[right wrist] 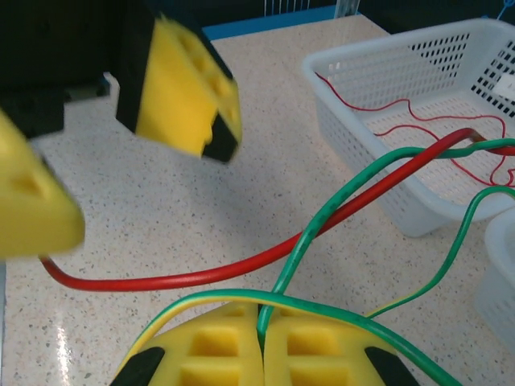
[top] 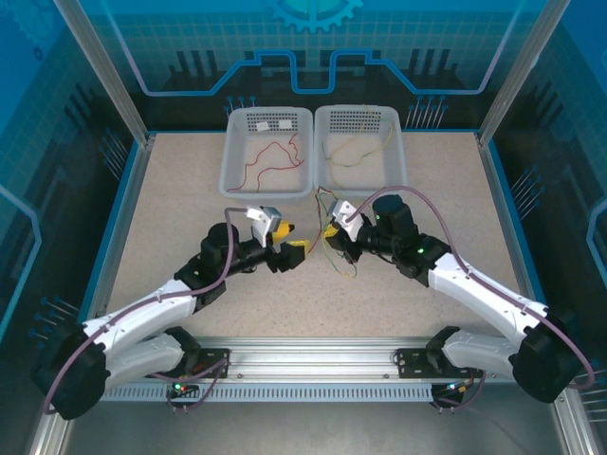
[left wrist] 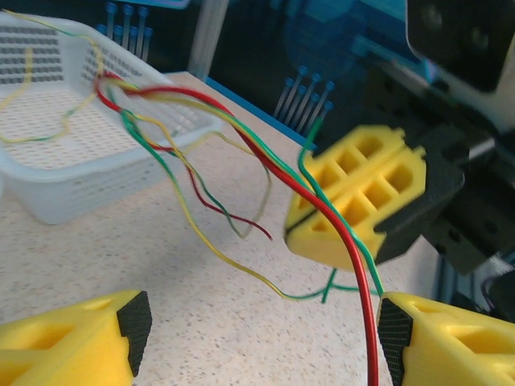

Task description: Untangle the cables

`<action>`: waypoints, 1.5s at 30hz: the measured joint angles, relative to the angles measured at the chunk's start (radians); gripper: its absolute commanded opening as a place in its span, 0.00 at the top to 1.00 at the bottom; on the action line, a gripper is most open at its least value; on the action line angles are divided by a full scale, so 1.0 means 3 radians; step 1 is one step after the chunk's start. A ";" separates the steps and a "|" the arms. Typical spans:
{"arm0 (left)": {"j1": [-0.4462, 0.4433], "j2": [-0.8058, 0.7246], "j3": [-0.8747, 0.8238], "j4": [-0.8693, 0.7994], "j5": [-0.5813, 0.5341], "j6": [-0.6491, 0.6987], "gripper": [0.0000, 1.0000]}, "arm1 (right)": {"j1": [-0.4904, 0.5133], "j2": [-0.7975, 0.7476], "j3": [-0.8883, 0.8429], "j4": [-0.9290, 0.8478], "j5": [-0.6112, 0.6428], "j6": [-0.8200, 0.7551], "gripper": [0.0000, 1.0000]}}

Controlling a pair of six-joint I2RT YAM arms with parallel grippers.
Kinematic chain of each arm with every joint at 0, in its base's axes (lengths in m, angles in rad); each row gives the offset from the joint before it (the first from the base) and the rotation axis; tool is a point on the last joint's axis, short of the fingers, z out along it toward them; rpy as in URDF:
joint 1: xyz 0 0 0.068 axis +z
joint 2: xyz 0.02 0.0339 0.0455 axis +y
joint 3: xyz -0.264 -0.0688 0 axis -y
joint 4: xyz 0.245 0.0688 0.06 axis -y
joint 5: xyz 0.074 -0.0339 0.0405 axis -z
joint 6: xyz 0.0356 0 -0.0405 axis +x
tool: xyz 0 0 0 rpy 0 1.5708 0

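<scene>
Red cable (top: 272, 163) in left basket (top: 229, 152), yellow cable (top: 353, 152) in right basket (top: 402, 152).

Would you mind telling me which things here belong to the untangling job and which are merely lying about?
Job in hand:
- tangled cables, red, green and yellow
- right claw, shut on them
- left claw, open beside them

Lying about:
- left basket holding a separate red cable
- right basket holding a yellow cable
- white labels
</scene>
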 measured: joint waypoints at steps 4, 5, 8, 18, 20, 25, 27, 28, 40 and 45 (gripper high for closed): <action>-0.0122 0.0174 0.0076 0.0011 0.0134 0.0104 0.23 | -0.0003 -0.0008 0.0000 0.0031 -0.0038 0.0036 1.00; -0.0151 0.0225 0.0118 0.0011 0.0160 0.0136 0.23 | -0.0004 -0.0008 0.0000 0.0033 -0.0053 0.0038 1.00; -0.0192 0.0346 0.0234 0.0014 0.0191 0.0210 0.41 | -0.0004 -0.0008 0.0000 0.0050 -0.0079 0.0051 1.00; -0.0230 0.0472 0.0286 0.0019 -0.0197 0.0375 1.00 | -0.0023 -0.0008 -0.0001 0.0067 -0.0141 0.0060 1.00; -0.0249 0.0465 0.0286 0.0036 -0.0456 0.0320 1.00 | -0.0041 -0.0008 -0.0008 0.0066 -0.0128 0.0058 1.00; -0.0226 0.0385 0.0262 0.0046 -0.0989 0.0284 1.00 | -0.0050 -0.0027 -0.0034 0.0086 -0.0100 0.0060 1.00; -0.0226 0.0341 0.0244 0.0065 -0.1085 0.0284 1.00 | -0.0053 -0.0033 -0.0042 0.0089 -0.0090 0.0060 1.00; -0.0228 0.0323 0.0238 0.0066 -0.1113 0.0284 1.00 | -0.0056 -0.0039 -0.0046 0.0093 -0.0076 0.0060 1.00; -0.0224 0.0010 -0.0050 0.0258 -0.1484 0.0322 1.00 | -0.0097 -0.0093 -0.0116 0.0120 0.0383 0.0160 1.00; -0.0090 -0.0137 -0.0113 0.0238 -0.1848 0.0228 1.00 | -0.0121 -0.0231 -0.0196 0.0191 0.0664 0.0229 1.00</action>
